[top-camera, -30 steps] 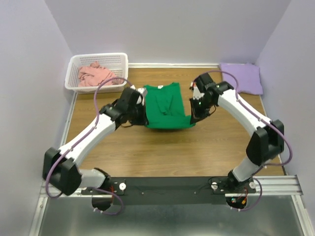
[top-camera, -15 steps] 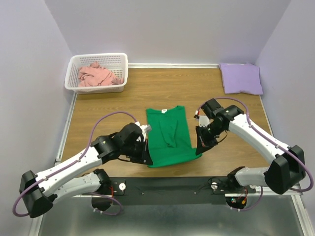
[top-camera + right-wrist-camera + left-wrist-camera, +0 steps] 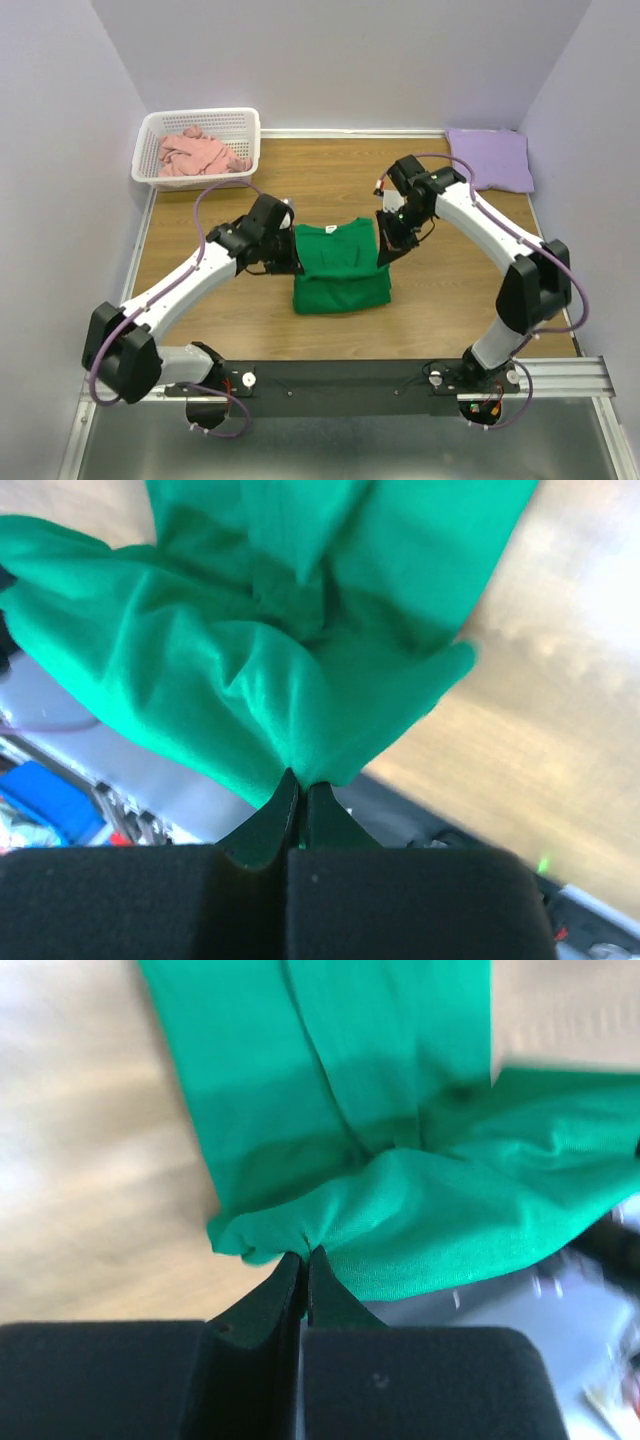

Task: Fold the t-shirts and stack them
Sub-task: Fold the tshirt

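The green t-shirt point(image 3: 340, 268) lies mid-table, its neck edge with the small white label lying flat and its lower edge held up, being folded over toward it. My left gripper point(image 3: 293, 262) is shut on the shirt's left edge, and my right gripper point(image 3: 384, 246) is shut on its right edge. In the left wrist view the green cloth point(image 3: 420, 1210) bunches at the pinched jaws. In the right wrist view the green cloth point(image 3: 260, 670) hangs gathered from the closed jaws. A folded lavender t-shirt point(image 3: 489, 159) lies at the back right. A crumpled salmon pink t-shirt point(image 3: 198, 152) sits in the basket.
The white lattice basket point(image 3: 158, 127) stands at the back left corner. Purple walls close in the table on three sides. The black rail point(image 3: 350, 377) with both arm bases runs along the near edge.
Both grippers, still shut on the green t-shirt, have swung from the near side back toward the far side, doubling the shirt over itself into a shorter shape.
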